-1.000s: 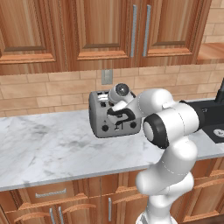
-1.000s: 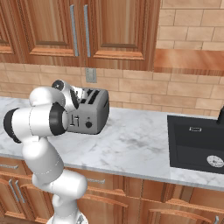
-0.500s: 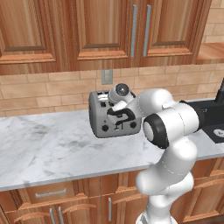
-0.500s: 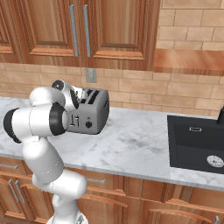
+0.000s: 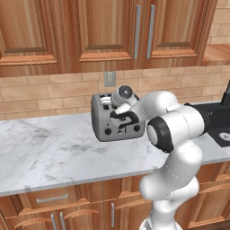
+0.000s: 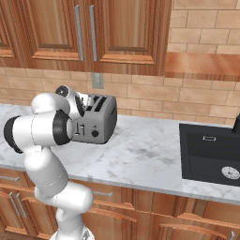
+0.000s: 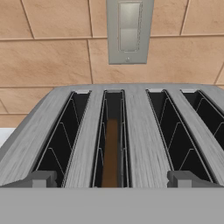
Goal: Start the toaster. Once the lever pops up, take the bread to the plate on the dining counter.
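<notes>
The silver-grey toaster (image 5: 104, 122) (image 6: 101, 120) stands on the marble worktop against the brick wall. In the hand view I look down its top (image 7: 136, 131) from the front edge. The thin brown bread (image 7: 111, 151) sits low in the second slot from the left. My gripper (image 7: 113, 179) hovers just in front of and above the toaster's front, open, with its fingertips (image 7: 42, 178) wide apart and nothing between them. In the base views my hand (image 5: 124, 116) covers part of the toaster's front face. The plate and the dining counter are out of view.
A black sink (image 6: 211, 152) (image 5: 221, 128) is set into the worktop (image 5: 49, 150) to the right. A grey light switch (image 7: 128, 29) (image 5: 110, 79) sits on the brick wall right behind the toaster. Wooden cabinets (image 5: 112, 31) hang above, and drawers run below.
</notes>
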